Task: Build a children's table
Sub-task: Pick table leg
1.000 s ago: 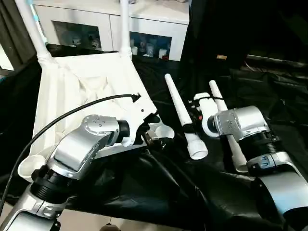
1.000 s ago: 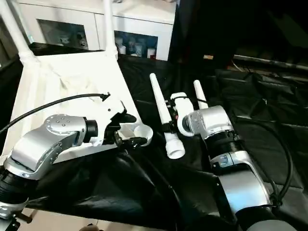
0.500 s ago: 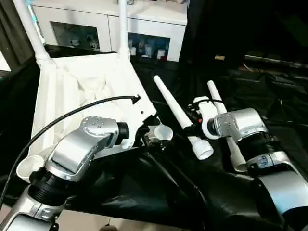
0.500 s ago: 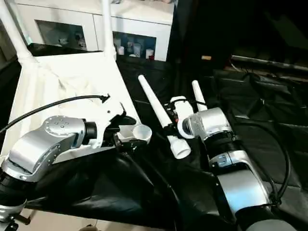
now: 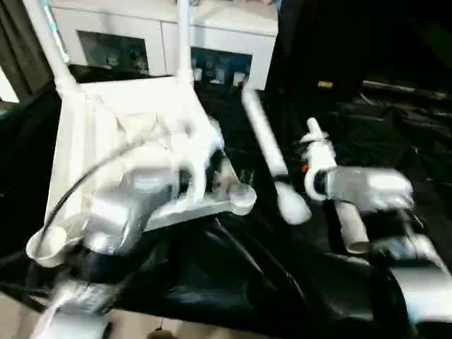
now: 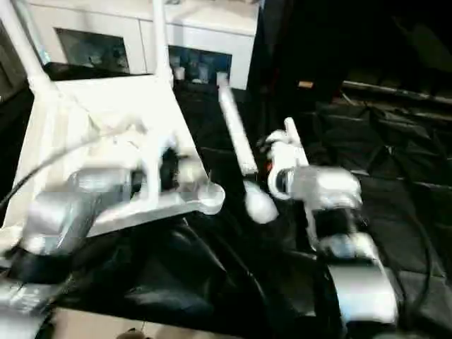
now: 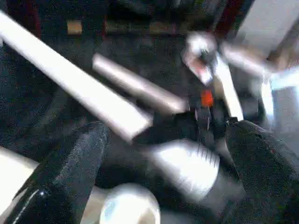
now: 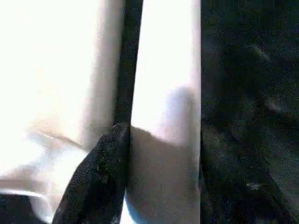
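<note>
The children's table lies upside down as a white tabletop (image 5: pixel 120 120) at the left, with two white legs (image 5: pixel 182 39) standing in its far corners. My right gripper (image 5: pixel 291 164) is shut on a third leg (image 5: pixel 263 134) and holds it tilted above the black sheeting; in the right wrist view the leg (image 8: pixel 163 116) runs beside a black finger (image 8: pixel 100 168). A fourth leg (image 5: pixel 347 224) lies under my right forearm. My left gripper (image 7: pixel 166 135) stands open, nothing between its fingers (image 7: pixel 70 172), just over the near right corner socket (image 5: pixel 242 198).
Black sheeting (image 5: pixel 233 282) covers the big table. A white cabinet (image 5: pixel 162 35) with glass doors stands behind it. My left arm's black cable (image 5: pixel 78 187) arcs over the tabletop.
My right gripper has closed on the leg and lifted it off the sheeting, swinging it towards the tabletop's corner. My left arm has shifted a little over the tabletop.
</note>
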Robot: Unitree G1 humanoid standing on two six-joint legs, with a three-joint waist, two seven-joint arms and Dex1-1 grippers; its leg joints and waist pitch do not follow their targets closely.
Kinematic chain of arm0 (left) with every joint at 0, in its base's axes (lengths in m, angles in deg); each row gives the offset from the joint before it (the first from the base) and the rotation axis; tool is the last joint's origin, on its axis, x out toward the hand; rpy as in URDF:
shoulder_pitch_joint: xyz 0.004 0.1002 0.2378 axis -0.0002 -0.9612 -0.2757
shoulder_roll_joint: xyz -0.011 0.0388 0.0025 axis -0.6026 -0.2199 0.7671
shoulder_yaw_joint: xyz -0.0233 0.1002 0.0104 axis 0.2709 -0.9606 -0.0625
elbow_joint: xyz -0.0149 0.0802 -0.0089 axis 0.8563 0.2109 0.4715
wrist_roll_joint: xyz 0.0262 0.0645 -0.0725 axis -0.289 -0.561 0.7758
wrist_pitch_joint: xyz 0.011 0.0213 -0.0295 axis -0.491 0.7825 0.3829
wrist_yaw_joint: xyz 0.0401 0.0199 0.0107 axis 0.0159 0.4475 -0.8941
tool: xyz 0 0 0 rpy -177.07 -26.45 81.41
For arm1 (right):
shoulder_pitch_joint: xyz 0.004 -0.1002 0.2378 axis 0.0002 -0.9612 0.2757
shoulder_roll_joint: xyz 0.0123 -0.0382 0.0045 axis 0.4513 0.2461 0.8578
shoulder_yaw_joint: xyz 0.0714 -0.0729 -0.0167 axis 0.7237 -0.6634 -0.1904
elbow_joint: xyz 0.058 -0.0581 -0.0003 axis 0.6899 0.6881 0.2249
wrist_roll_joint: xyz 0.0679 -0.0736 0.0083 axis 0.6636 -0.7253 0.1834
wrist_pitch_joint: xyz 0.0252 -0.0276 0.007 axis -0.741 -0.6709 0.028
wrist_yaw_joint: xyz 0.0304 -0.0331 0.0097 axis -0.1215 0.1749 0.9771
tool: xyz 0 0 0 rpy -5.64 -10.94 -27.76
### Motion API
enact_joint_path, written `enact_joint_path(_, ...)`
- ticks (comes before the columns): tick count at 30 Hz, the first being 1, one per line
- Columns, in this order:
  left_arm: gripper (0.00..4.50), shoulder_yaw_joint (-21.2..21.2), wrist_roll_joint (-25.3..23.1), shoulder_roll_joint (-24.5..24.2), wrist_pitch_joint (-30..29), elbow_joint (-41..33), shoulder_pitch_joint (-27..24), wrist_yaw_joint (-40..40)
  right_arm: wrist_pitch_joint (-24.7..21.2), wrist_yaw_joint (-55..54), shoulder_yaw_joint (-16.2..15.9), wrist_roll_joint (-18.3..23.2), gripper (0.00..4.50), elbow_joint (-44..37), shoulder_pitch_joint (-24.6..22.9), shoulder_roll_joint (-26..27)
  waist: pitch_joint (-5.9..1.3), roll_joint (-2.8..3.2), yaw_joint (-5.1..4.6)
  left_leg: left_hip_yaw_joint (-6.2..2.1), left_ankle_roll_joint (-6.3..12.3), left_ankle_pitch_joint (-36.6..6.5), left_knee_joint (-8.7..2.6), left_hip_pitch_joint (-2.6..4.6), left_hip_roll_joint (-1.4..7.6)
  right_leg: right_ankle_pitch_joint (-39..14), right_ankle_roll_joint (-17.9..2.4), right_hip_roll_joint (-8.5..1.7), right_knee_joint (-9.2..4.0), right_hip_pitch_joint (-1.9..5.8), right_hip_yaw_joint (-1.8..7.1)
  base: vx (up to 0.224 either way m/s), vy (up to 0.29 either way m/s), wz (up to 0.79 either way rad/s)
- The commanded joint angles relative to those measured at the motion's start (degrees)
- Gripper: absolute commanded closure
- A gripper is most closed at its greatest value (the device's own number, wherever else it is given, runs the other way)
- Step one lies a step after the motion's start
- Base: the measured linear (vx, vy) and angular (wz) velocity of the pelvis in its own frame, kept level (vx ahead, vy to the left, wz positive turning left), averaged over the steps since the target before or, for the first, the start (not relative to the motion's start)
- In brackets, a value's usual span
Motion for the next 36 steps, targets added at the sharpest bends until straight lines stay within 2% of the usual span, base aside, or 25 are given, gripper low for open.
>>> enact_joint_path(1,0.0,2.61,2.26,1.11,-1.3,1.65,1.16,2.14,0.81,1.4,3.2,3.24,2.62,-3.27,-0.34,-0.36,-4.62,0.56,0.22,1.06,-0.73,-6.68,-3.24,-0.36,-1.05,-5.63,-9.9,-2.06,-4.22,4.35,2.03,0.0,0.0,0.0)
enact_joint_path(2,0.0,4.72,3.01,2.8,-1.66,4.44,2.79,3.93,0.12,3.42,5.3,6.24,2.62,-6.71,-2.14,0.08,-4.54,0.66,0.2,1.11,-0.53,-6.54,-3.28,-0.48,-1.17,-6.22,-9.76,-2.0,-4.41,4.42,2.0,0.0,0.0,0.0)
enact_joint_path(3,0.0,4.72,3.01,2.8,-1.66,4.44,2.79,3.93,0.12,3.42,5.3,6.24,2.62,-6.71,-2.14,0.08,-4.43,0.85,0.25,1.19,-0.33,-6.82,-3.22,-0.41,-1.25,-6.59,-9.57,-1.91,-4.57,4.32,2.07,0.0,0.0,0.0)
enact_joint_path(4,0.0,5.98,2.19,4.45,-0.89,8.31,4.8,6.24,-2.1,6.18,7.1,10.35,2.63,-12.44,-4.88,0.62,-4.38,0.75,0.37,1.25,0.37,-6.96,-3.25,-0.42,-1.44,-7.12,-8.73,-1.65,-4.99,4.49,2.06,0.0,0.0,0.0)
enact_joint_path(5,0.0,6.5,2.21,5.18,-0.5,9.85,5.63,6.96,-3.03,7.57,7.5,12.09,2.63,-14.81,-6.0,0.8,-4.59,0.49,0.44,0.96,0.91,-6.76,-3.33,-0.32,-1.08,-7.05,-8.65,-2.0,-4.77,4.51,1.98,0.0,0.0,0.0)
enact_joint_path(6,0.0,8.21,3.82,6.99,-0.49,12.11,7.34,7.66,-4.78,9.47,7.25,14.75,2.63,-19.24,-8.12,0.9,-4.55,0.44,0.53,1.02,1.15,-6.64,-3.39,-0.37,-1.18,-7.45,-8.39,-1.87,-4.9,4.55,1.91,0.0,0.0,0.0)
enact_joint_path(7,0.0,9.05,4.89,7.82,-0.68,12.81,8.04,7.71,-5.41,10.26,6.79,15.56,2.63,-20.93,-8.96,0.78,-4.65,0.38,0.84,0.94,1.38,-5.77,-3.29,-0.33,-1.08,-7.2,-8.5,-2.07,-4.76,4.63,1.92,0.0,0.0,0.0)
enact_joint_path(10,0.0,11.59,8.19,10.83,-1.68,14.91,11.19,8.65,-5.51,12.73,4.45,17.07,2.63,-24.45,-11.02,0.22,-4.67,-0.11,0.89,0.89,1.19,-4.95,-3.34,-0.56,-0.89,-7.21,-9.44,-2.41,-4.69,4.6,1.84,0.0,0.0,0.0)
enact_joint_path(11,0.0,11.59,8.19,10.83,-1.68,14.91,11.19,8.65,-5.51,12.73,4.45,17.07,2.63,-24.45,-11.02,0.22,-4.62,0.07,1.1,1.06,1.25,-5.19,-3.18,-0.43,-1.01,-7.8,-9.55,-2.37,-4.88,4.37,1.9,0.0,0.0,0.0)
enact_joint_path(13,0.0,12.05,9.03,11.88,-1.89,16.01,12.47,8.94,-5.68,13.37,3.54,17.5,2.63,-25.07,-11.11,0.29,-4.43,-0.1,1.16,1.07,1.28,-5.55,-3.25,-0.55,-1.05,-9.63,-8.96,-2.4,-5.17,4.41,1.88,0.0,0.0,0.0)
enact_joint_path(18,0.0,11.92,9.76,13.16,-3.11,16.55,13.27,8.48,-6.0,12.7,2.16,17.33,2.64,-26.96,-11.4,0.59,-4.44,0.46,1.09,0.94,0.72,-5.66,-3.37,-0.54,-0.96,-10.66,-7.91,-2.38,-5.26,4.31,1.86,0.0,0.0,0.0)
enact_joint_path(20,0.0,12.61,11.27,14.1,-4.17,15.75,13.19,8.12,-6.06,11.83,0.64,16.3,2.64,-28.27,-12.1,-0.2,-4.46,0.48,1.21,0.91,0.48,-5.31,-3.38,-0.52,-0.88,-9.58,-8.06,-2.37,-5.23,4.35,1.89,0.0,0.0,0.0)
enact_joint_path(21,0.17,12.94,12.15,14.19,-4.89,15.36,13.14,8.09,-5.42,11.2,-0.26,15.19,2.64,-28.56,-12.35,-0.51,-4.58,0.69,1.34,0.85,0.35,-4.96,-3.35,-0.41,-0.77,-8.17,-8.52,-2.35,-5.08,4.32,1.9,0.0,0.0,0.0)
enact_joint_path(23,0.34,13.21,12.72,14.37,-5.59,14.71,13.01,8.94,-3.93,9.94,-1.4,13.17,2.64,-28.76,-12.56,-0.71,-4.65,0.63,1.37,0.8,0.05,-4.39,-3.41,-0.51,-0.78,-6.09,-9.04,-2.32,-4.85,4.44,1.85,0.0,0.0,0.0)
enact_joint_path(26,0.55,12.36,12.61,14.41,-6.37,12.89,12.02,10.05,-1.51,7.1,-2.75,10.6,2.64,-29.34,-12.38,-0.42,-4.56,0.84,1.45,0.76,-0.16,-4.99,-3.49,-0.44,-0.7,-6.12,-9.27,-2.47,-4.87,4.33,1.88,0.0,0.0,0.0)
enact_joint_path(27,0.68,10.69,10.9,14.05,-5.89,11.79,11.16,10.59,0.04,5.87,-4.06,8.7,2.64,-29.83,-12.21,-0.52,-4.52,0.76,1.44,0.81,-0.22,-5.68,-3.51,-0.41,-0.7,-6.67,-9.28,-2.49,-4.98,4.36,1.88,0.0,0.0,0.0)
enact_joint_path(28,0.75,10.66,10.87,14.04,-5.87,11.77,11.15,10.6,0.07,5.85,-4.08,8.67,2.65,-29.83,-12.21,-0.53,-4.45,0.68,1.47,0.79,-0.39,-5.95,-3.58,-0.49,-0.69,-7.13,-8.91,-2.47,-5.04,4.39,1.9,0.0,0.0,0.0)
enact_joint_path(29,0.77,8.91,8.37,13.79,-5.2,10.51,10.19,11.89,2.66,3.47,-5.16,6.51,2.65,-30.91,-12.05,0.01,-4.44,0.79,1.56,0.77,-0.49,-6.2,-3.65,-0.45,-0.67,-7.8,-8.55,-2.56,-5.14,4.35,1.92,0.0,0.0,0.0)
enact_joint_path(30,0.85,8.91,8.37,13.79,-5.2,10.51,10.19,11.89,2.66,3.47,-5.16,6.51,2.66,-30.91,-12.05,0.01,-4.4,0.78,1.53,0.74,-0.65,-6.18,-3.7,-0.47,-0.57,-8.0,-8.22,-2.55,-5.16,4.26,1.92,0.0,0.0,0.0)
enact_joint_path(32,1.12,5.61,4.75,12.72,-3.77,9.3,8.87,12.89,5.45,1.97,-8.79,3.26,2.66,-32.86,-12.2,0.17,-4.43,0.71,1.57,0.75,-0.82,-6.43,-3.72,-0.41,-0.68,-8.92,-7.39,-2.53,-5.3,4.28,1.91,0.0,0.0,0.0)
enact_joint_path(34,1.29,3.49,1.88,12.47,-2.04,8.82,7.94,14.69,7.4,0.5,-12.17,0.41,2.66,-34.31,-12.45,0.45,-4.25,0.87,1.46,0.66,-1.36,-7.87,-3.91,-0.36,-0.63,-11.66,-5.47,-2.57,-5.59,4.17,1.94,0.0,0.0,0.0)
enact_joint_path(36,1.43,2.19,0.55,12.34,-1.05,8.37,7.41,15.61,7.97,-0.53,-13.24,-0.14,2.66,-35.23,-12.68,1.15,-4.29,0.83,1.46,0.68,-1.36,-7.92,-3.86,-0.38,-0.72,-11.8,-5.04,-2.48,-5.55,4.12,1.98,0.0,0.0,0.0)
